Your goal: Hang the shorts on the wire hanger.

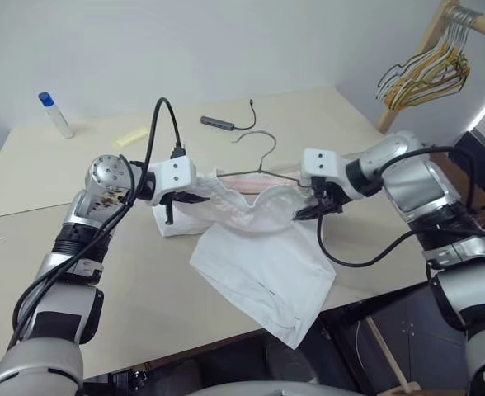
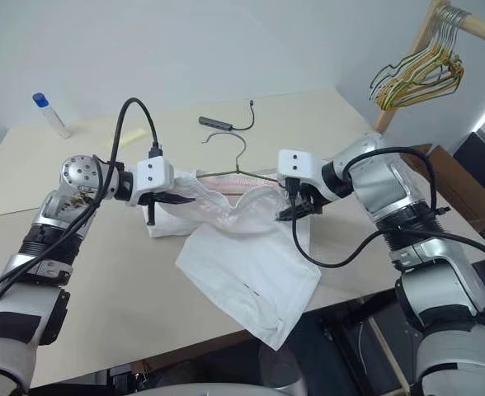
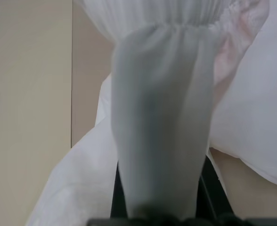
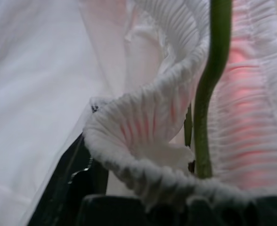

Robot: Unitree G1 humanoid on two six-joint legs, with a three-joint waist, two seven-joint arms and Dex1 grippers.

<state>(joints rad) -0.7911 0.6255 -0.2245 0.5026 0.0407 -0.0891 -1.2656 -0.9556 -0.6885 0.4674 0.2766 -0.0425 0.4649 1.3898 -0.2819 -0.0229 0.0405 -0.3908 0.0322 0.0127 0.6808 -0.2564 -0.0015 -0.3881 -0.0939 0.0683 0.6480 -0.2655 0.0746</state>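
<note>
The white shorts (image 1: pixel 259 264) hang stretched between both grippers above the table (image 1: pixel 143 280), one leg draping over the front edge. My left gripper (image 1: pixel 195 198) is shut on the left end of the gathered waistband (image 3: pixel 162 117). My right gripper (image 1: pixel 302 214) is closed on the right end, where the waistband (image 4: pixel 143 132) bunches between its fingers. The wire hanger (image 1: pixel 263 147) lies in the open waist of the shorts, its hook pointing away. Its bar (image 1: pixel 251 174) runs along the waistband's top. A stretch of the wire (image 4: pixel 214 70) passes right beside the pinched fold.
A bunch of yellowish and green hangers (image 1: pixel 428 74) hangs from a wooden rail at the back right. On the far side of the table are a blue-capped bottle (image 1: pixel 54 114), a yellow strip (image 1: pixel 131 138) and a dark adapter with a cable (image 1: pixel 222 124).
</note>
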